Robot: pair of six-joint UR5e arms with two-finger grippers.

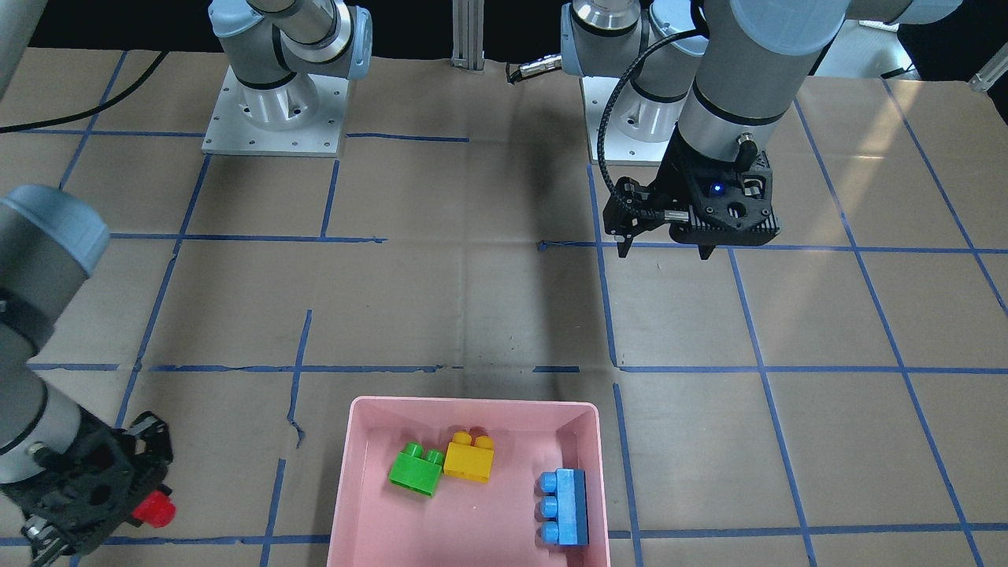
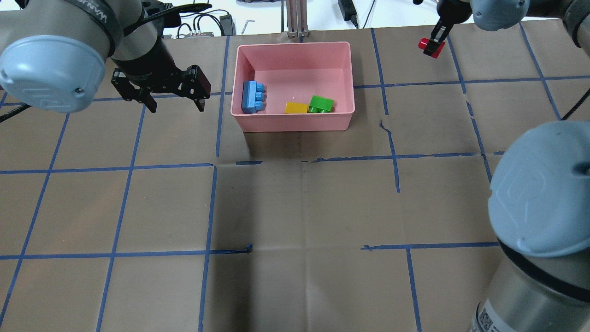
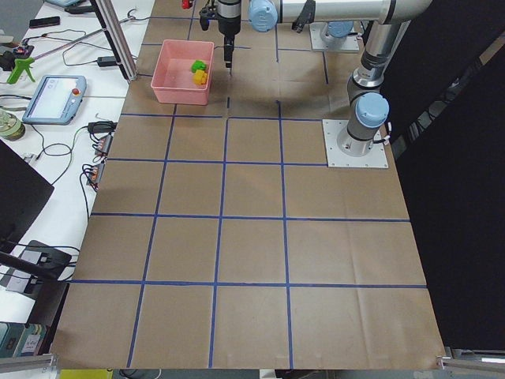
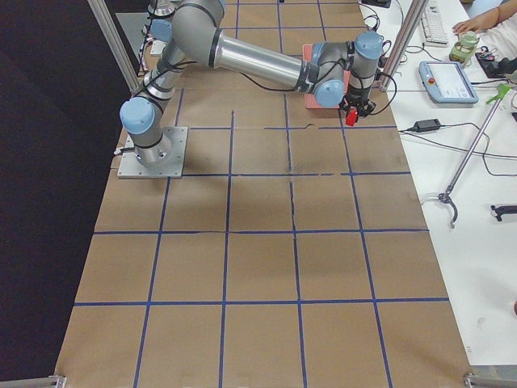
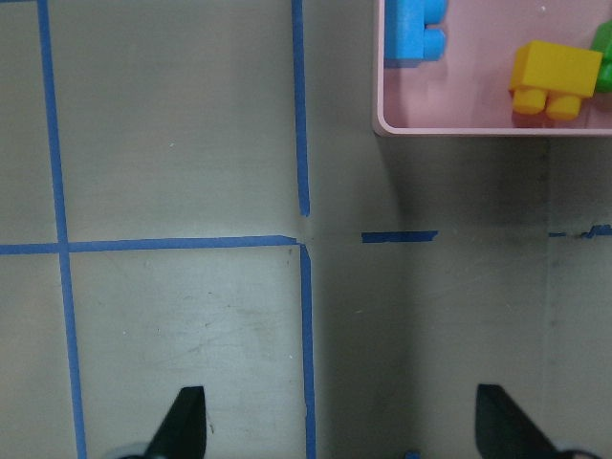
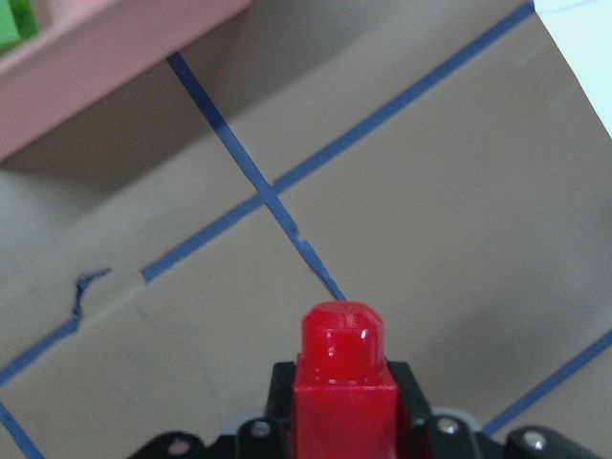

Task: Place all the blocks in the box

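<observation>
The pale-pink box [image 2: 295, 122] stands at the table's far middle. In it lie the blue block [image 2: 253, 97], the yellow block [image 2: 296, 108] and the green block [image 2: 321, 104]; they also show in the front view: blue [image 1: 565, 508], yellow [image 1: 469, 455], green [image 1: 416, 468], inside the box [image 1: 472, 409]. My right gripper [image 2: 432, 46] is shut on the red block [image 2: 431, 47] and holds it above the table to the box's right; the red block shows at the bottom middle of the right wrist view [image 6: 342, 382]. My left gripper [image 2: 176, 103] is open and empty, left of the box.
Brown paper with blue tape grid lines covers the table [image 2: 295, 207]. The box's corner [image 6: 96, 57] sits at the top left of the right wrist view. Cables and devices lie beyond the table's far edge [image 2: 221, 20].
</observation>
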